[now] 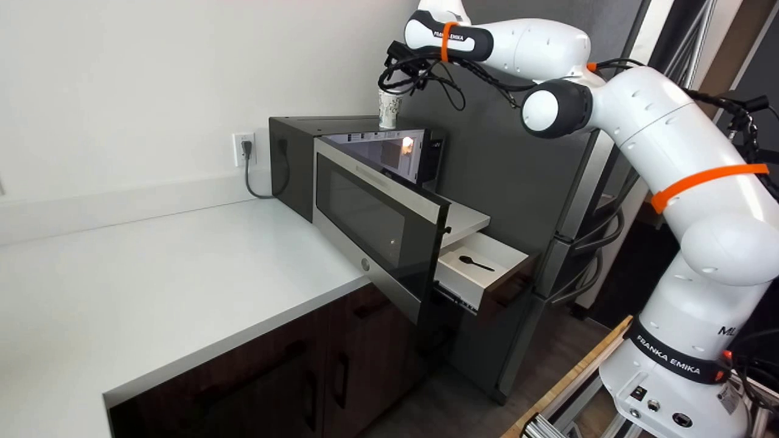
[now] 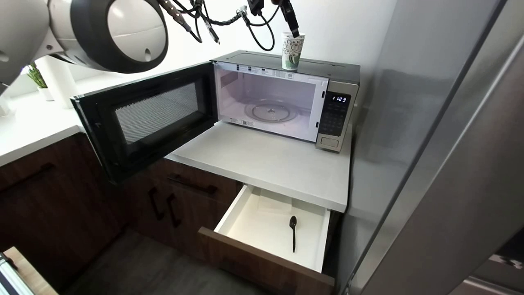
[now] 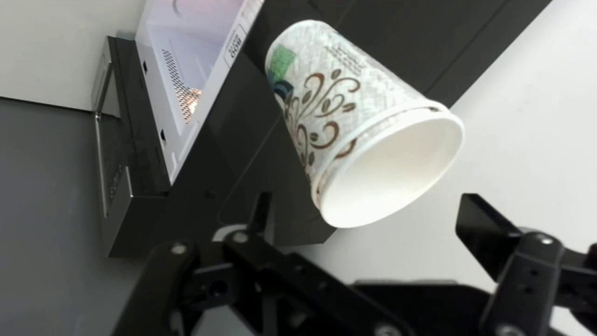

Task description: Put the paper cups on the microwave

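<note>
The paper cups are white with a brown scroll and green print. They are nested in one stack, with two rims showing in the wrist view. The stack stands upright near the front edge of the top of the black microwave, in both exterior views. My gripper is open, with its fingers apart and nothing between them. It is just above the cups' rim; in an exterior view one dark finger overlaps the rim. The microwave also shows in an exterior view.
The microwave door stands wide open over the counter edge. Below, a drawer is pulled out with a black spoon in it. A grey refrigerator stands close beside the microwave. A wall is behind.
</note>
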Robot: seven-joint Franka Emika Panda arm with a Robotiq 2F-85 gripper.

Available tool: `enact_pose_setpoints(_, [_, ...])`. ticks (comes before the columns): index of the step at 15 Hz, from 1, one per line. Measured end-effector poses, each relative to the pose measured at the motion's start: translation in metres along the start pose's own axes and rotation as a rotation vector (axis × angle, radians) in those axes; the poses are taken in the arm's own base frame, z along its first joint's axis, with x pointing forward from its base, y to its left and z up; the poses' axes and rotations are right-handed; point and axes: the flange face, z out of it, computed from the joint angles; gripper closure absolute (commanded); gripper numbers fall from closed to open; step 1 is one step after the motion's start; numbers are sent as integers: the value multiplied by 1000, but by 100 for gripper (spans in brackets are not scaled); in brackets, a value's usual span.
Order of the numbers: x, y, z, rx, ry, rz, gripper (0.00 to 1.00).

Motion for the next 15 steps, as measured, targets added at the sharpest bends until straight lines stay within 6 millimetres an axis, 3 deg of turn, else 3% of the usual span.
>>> enact_pose_setpoints(3, [-6,-15,-23,39,-24,-100,0])
enact_pose_setpoints(6, [-8,-22,-73,6,-107,-230,0])
enact_pose_setpoints(10, [9,-5,-139,-54,-216,-414,0])
enact_pose_setpoints(12, [22,8,-156,-48,-247,-513,0])
enact_pose_setpoints(15, [39,29,-165,-5,-325,-625,0])
